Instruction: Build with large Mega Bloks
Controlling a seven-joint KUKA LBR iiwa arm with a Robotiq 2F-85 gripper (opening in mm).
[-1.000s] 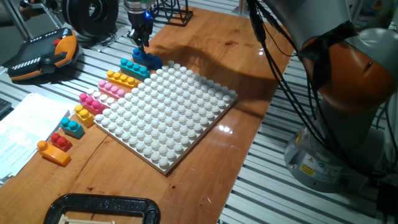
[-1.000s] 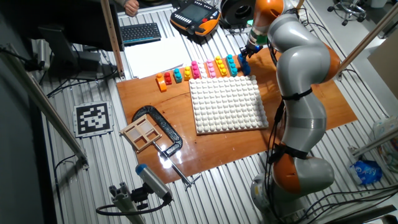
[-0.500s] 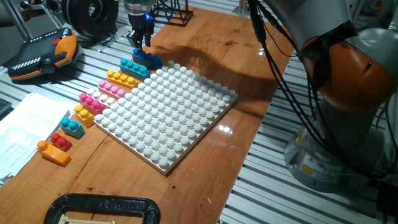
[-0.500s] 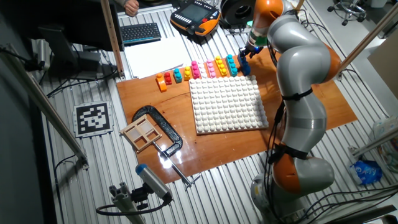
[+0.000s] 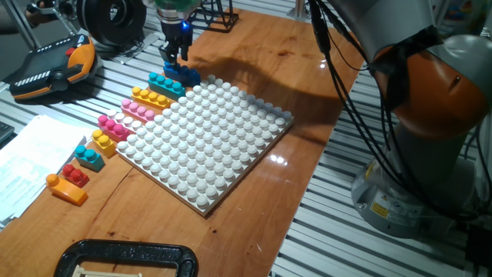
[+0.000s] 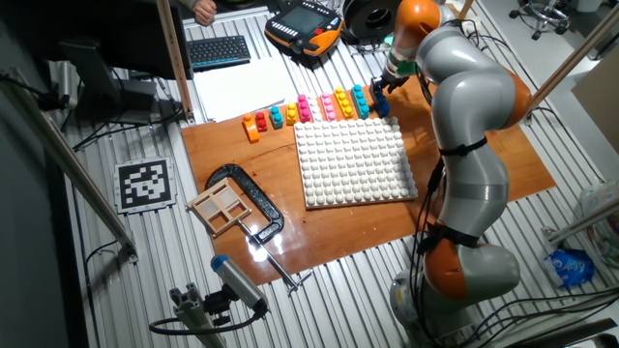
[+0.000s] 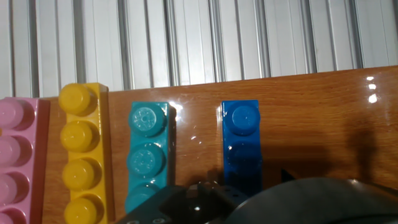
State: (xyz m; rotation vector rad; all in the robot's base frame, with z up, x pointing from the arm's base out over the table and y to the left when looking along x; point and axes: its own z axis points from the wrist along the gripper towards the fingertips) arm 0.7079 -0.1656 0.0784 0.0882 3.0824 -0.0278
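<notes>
A row of large Mega Bloks lies along the far-left edge of the white baseplate (image 5: 206,132). From the far end they are a blue brick (image 5: 181,74), teal (image 5: 166,84), yellow (image 5: 151,98), pink (image 5: 138,110) and several more down to an orange one (image 5: 68,187). My gripper (image 5: 174,55) hangs just above the blue brick (image 7: 242,146), fingers pointing down, slightly open and holding nothing. In the hand view the blue brick and the teal brick (image 7: 147,155) lie side by side on the wood. My gripper (image 6: 382,85) shows above the row's right end.
A teach pendant (image 5: 54,69) and a filament spool (image 5: 114,15) sit at the far left, with papers (image 5: 31,158) beside the bricks. A black clamp (image 5: 127,258) lies flat on the board's near edge. A wooden tray (image 6: 221,208) lies by the clamp.
My gripper has come down a little toward the blue brick. The blue brick stays on the wood where it lay.
</notes>
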